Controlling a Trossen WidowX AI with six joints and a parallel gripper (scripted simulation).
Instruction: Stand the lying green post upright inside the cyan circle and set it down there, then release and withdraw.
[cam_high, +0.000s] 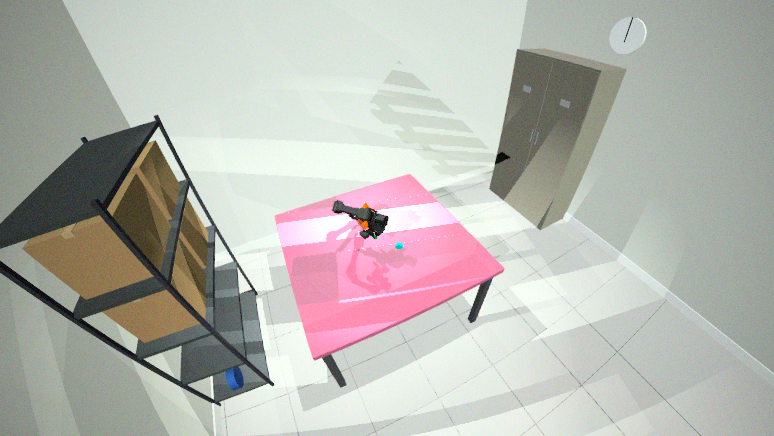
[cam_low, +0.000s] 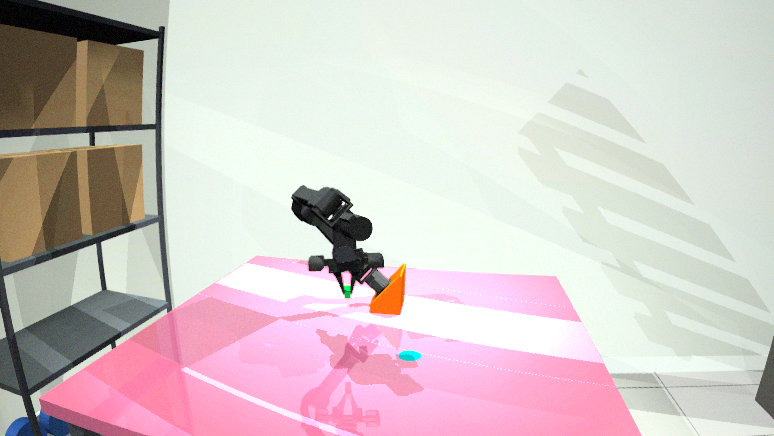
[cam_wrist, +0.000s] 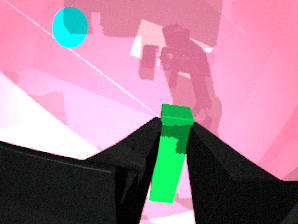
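Observation:
The green post (cam_high: 375, 237) (cam_low: 347, 293) (cam_wrist: 168, 172) is held between the two fingertips of my gripper (cam_low: 347, 289) (cam_wrist: 174, 127), which is shut on it. The post is above the table. In the exterior view it shows short, nearly end-on; in the wrist view its long side runs back between the fingers, so it does not hang upright, though its exact tilt is hard to tell. The cyan circle (cam_high: 399, 245) (cam_low: 409, 355) (cam_wrist: 70, 27) is flat on the table, uncovered, to the right of the gripper in the exterior view and upper left in the wrist view.
The pink table (cam_high: 433, 281) (cam_low: 514, 389) carries the arm's orange base (cam_low: 391, 298), to the right of the gripper and behind the circle in the exterior view. A shelf rack with boxes stands left of the table. A tall cabinet (cam_high: 563, 124) stands beyond its far right side.

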